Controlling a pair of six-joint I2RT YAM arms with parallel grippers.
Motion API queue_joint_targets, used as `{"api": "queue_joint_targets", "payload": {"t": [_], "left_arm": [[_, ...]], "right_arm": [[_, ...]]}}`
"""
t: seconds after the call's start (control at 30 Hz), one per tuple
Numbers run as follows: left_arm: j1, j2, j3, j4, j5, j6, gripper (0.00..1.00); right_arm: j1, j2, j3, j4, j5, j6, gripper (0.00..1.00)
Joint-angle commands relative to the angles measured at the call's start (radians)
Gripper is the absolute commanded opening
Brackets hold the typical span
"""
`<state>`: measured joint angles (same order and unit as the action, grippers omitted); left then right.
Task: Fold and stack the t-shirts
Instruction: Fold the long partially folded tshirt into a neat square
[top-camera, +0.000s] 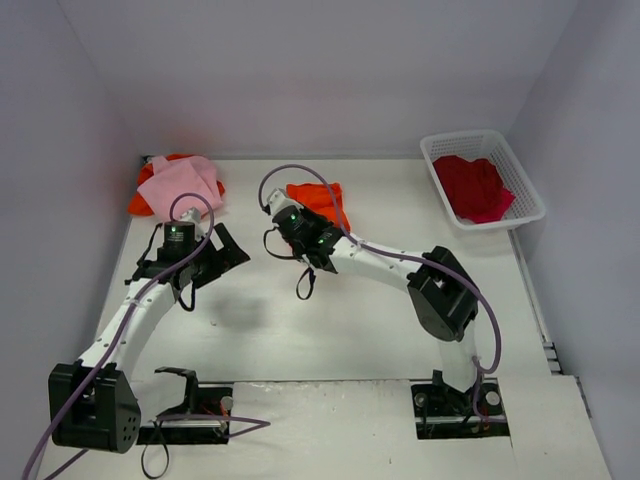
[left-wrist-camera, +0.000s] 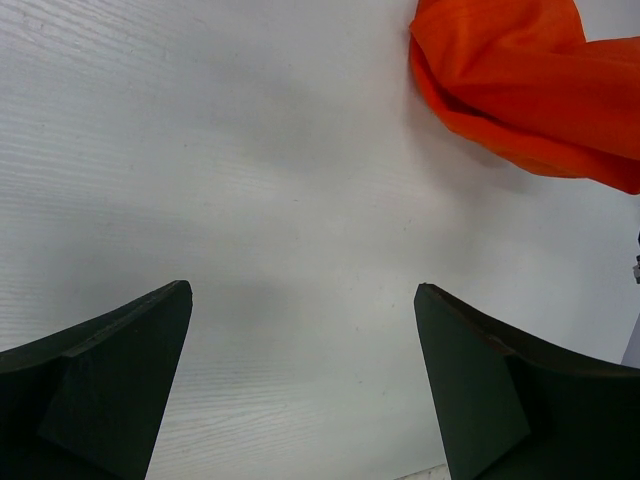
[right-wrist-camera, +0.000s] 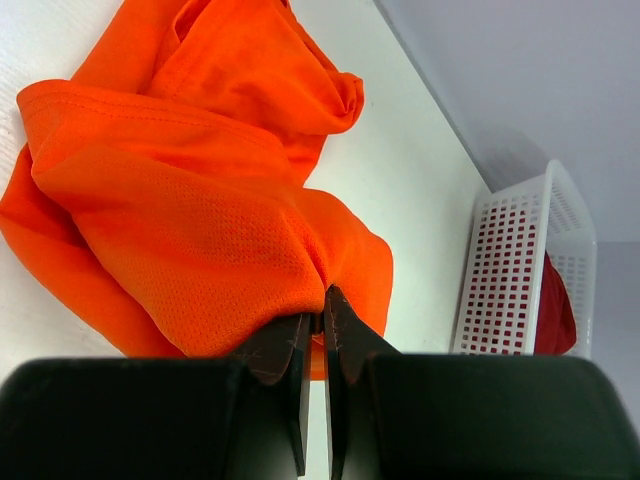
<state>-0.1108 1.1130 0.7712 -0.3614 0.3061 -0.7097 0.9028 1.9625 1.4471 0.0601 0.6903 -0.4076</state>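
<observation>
We see the right gripper (right-wrist-camera: 322, 300) clamped onto the orange t-shirt (right-wrist-camera: 180, 200) at the centre of the top view (fabric bunched between its fingers). The left gripper (left-wrist-camera: 302, 290) hangs spread wide over the bench (top-camera: 330, 330), left of centre. A pink t-shirt (top-camera: 180, 180) lies upper left.

"What do your arms look like?"

"My left arm (top-camera: 115, 330) and right arm (top-camera: 375, 260) are white shells with chunky black housings at the joints. Each sits on a black base (top-camera: 95, 405). A small green light (top-camera: 173, 232) glows near each wrist."

"Any cables?"

"A lilac-grey cable (top-camera: 190, 196) loops along each arm."

"And your fingers?"

"My left gripper (left-wrist-camera: 302, 288) has matte black wedges. The right gripper (right-wrist-camera: 322, 300) has flat dark fingers (right-wrist-camera: 280, 350), faintly scratched."
</observation>
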Motion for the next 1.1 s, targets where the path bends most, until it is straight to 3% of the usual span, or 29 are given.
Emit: {"api": "queue_joint_targets", "payload": {"t": [0.0, 0.3, 0.5, 1.07], "left_arm": [[0.007, -0.004, 0.023, 0.036, -0.009, 0.015, 0.88], [0.007, -0.022, 0.043, 0.007, -0.018, 0.015, 0.88], [0.007, -0.065, 0.051, -0.03, -0.015, 0.006, 0.88], [0.007, -0.229, 0.053, -0.155, -0.01, 0.003, 0.88]], "right_arm": [[-0.004, -0.036, 0.058, 0.058, 0.008, -0.025, 0.0], [0.05, -0.131, -0.02, 0.017, 0.07, 0.003, 0.0], [0.134, -0.255, -0.134, -0.055, 0.13, 0.117, 0.0], [0.511, -0.352, -0.272, -0.447, 0.273, 0.687, 0.0]]}}
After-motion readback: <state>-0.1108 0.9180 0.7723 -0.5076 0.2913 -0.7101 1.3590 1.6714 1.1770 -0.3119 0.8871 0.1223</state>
